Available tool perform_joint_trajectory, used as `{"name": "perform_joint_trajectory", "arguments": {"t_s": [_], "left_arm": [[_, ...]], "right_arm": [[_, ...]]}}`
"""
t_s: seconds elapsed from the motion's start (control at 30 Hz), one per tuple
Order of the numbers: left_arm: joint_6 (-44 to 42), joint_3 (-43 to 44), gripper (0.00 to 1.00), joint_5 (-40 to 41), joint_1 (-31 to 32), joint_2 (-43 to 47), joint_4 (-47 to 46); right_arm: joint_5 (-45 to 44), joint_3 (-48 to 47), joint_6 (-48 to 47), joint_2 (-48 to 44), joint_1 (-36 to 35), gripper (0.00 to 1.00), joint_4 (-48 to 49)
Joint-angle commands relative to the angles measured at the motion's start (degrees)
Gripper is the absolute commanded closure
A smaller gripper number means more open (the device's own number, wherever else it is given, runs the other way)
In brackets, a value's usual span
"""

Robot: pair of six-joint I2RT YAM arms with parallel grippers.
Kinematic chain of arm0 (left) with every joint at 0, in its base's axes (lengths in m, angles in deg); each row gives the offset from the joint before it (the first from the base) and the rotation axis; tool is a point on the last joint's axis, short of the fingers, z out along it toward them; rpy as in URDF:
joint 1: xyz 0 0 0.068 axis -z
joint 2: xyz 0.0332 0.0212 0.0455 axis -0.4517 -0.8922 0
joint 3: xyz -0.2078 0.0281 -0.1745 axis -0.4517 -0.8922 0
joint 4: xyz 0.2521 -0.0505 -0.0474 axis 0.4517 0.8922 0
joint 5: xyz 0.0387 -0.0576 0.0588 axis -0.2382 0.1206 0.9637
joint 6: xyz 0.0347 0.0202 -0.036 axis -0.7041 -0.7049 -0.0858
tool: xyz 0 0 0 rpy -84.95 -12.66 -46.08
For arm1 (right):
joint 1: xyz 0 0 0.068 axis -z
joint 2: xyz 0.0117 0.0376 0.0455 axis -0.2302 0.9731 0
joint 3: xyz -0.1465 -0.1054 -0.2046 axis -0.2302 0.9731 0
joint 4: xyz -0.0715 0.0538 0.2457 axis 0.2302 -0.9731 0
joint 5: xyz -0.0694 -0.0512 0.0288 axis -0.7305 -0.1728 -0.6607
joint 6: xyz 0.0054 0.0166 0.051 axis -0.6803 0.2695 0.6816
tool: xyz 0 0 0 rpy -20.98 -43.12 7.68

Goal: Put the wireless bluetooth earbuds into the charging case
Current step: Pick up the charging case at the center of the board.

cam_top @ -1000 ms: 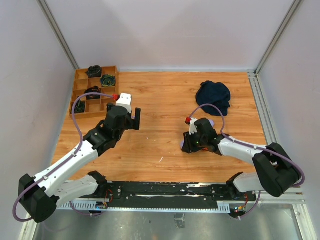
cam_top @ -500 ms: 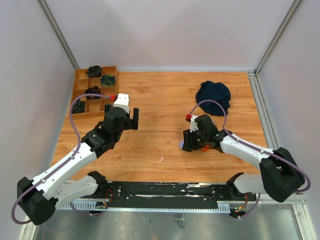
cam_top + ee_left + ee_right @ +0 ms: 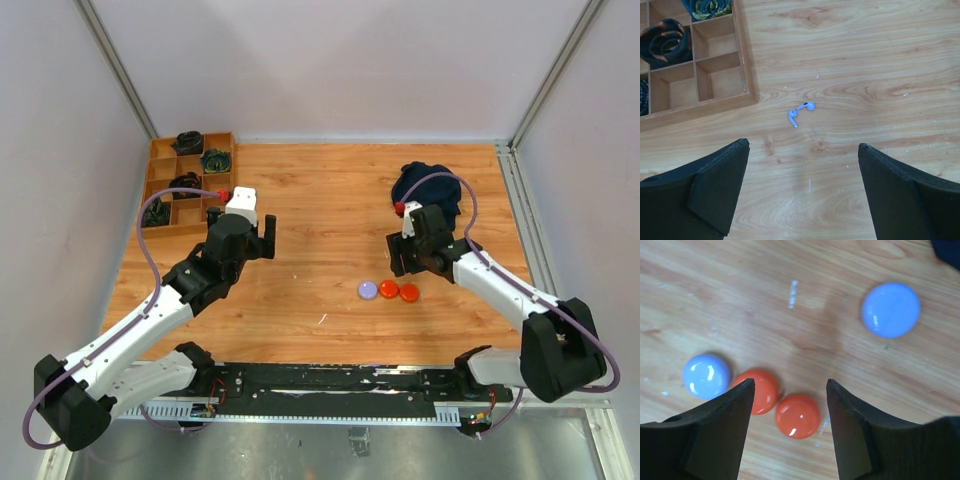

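Wood table [image 3: 320, 200]: right fingers [image 3: 715, 430] released, pulled back off pucks [image 3: 389, 289]; left fingers [image 3: 710, 185] spread, empty.

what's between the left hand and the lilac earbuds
Only bare table: in the left wrist view nothing lies between the open left hand and the earbuds.

Two pale lilac earbuds [image 3: 792, 118] lay loose on the table [image 3: 880, 55], on their sides, stems splayed in a V, just beside each other, near the wooden tray [image 3: 747, 75] corner. Neither was in a case. Mid-table: a lilac puck [image 3: 368, 290] and two orange-red pucks [image 3: 389, 288] sat in a row, domed, glossy, closed. The orange pair touched. A second lilac puck [image 3: 890, 309] sat apart.
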Motion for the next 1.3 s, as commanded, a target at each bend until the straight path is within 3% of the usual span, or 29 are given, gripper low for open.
{"name": "perform_joint_trajectory", "arguments": {"t_s": [0.0, 0.13, 0.47, 0.8, 1.27], "left_arm": [[0.43, -0.13, 0.04, 1.42, -0.67, 0.78, -0.85], [0.47, -0.13, 0.04, 1.04, -0.85, 0.82, -0.85], [0.34, -0.13, 0.04, -0.12, -1.48, 1.18, -0.93], [0.51, -0.14, 0.04, -1.88, -2.71, 1.28, -1.24], [0.87, -0.29, 0.04, -3.14, -3.34, 0.90, -1.46]], "right_arm": [[-5.31, -1.96, -1.35, 3.64, 5.00, 0.39, -0.28], [-6.49, -3.79, -2.34, 6.93, 8.39, 0.35, 2.39], [0.88, -11.62, -10.31, 18.07, 14.99, 0.23, 5.88], [7.96, -17.78, -12.74, 26.69, 15.71, 0.24, 1.04], [11.93, -12.59, -7.20, 19.99, 12.28, 0.29, -3.96]]}}
